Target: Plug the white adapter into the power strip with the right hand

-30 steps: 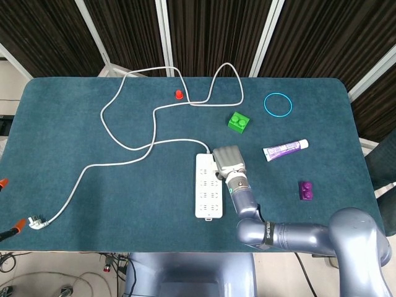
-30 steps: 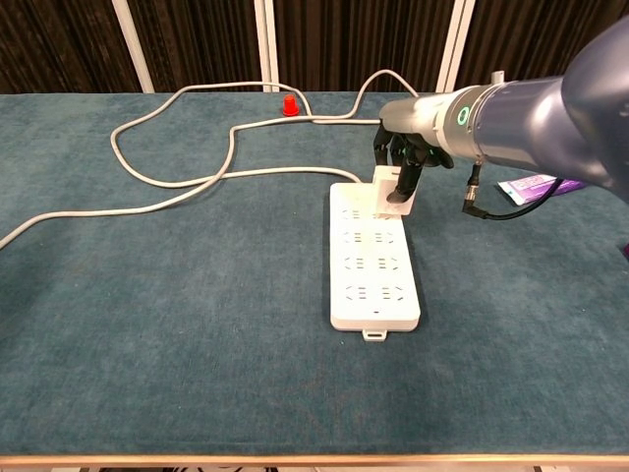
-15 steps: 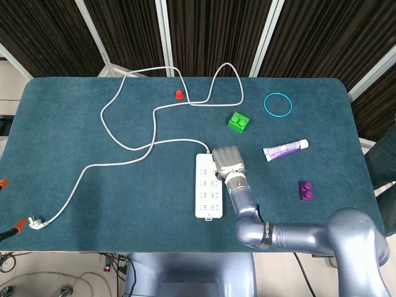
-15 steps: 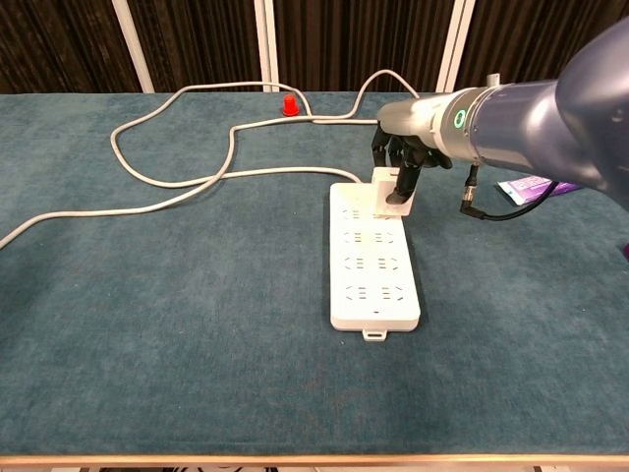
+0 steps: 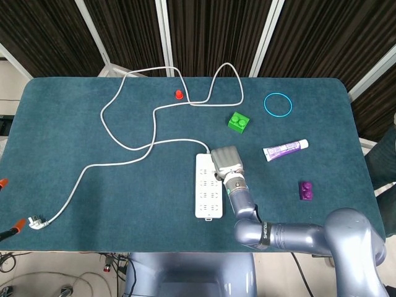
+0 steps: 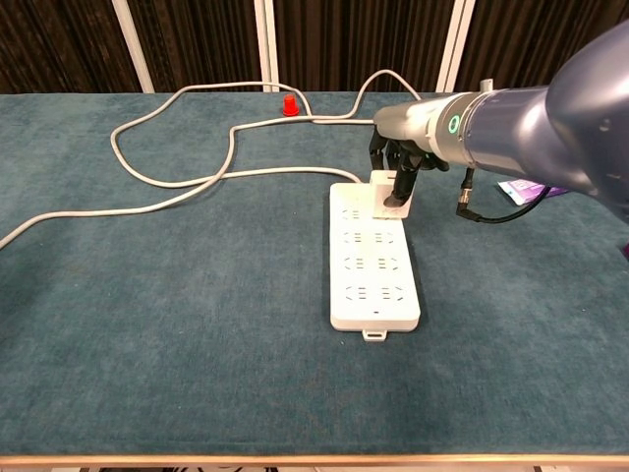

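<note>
Teal surface [image 6: 177, 324]: our right robot hand [image 6: 401, 162] grips the white adapter [image 6: 390, 193] seemingly half-seated in the power strip [image 6: 373, 265], so we press straight down next.

Lab test booth: black curtains [image 5: 204, 31], teal-covered table [image 5: 74, 204], scattered props.

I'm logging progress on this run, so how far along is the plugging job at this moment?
Done: the right hand has brought the white adapter to the far end of the power strip. In hand: its fingers hold the adapter upright on the top row of sockets. Left: whether the adapter is fully seated can't be told from either view, so a final press may remain, then letting go and drawing the hand back. The left hand is only partly in view.
</note>
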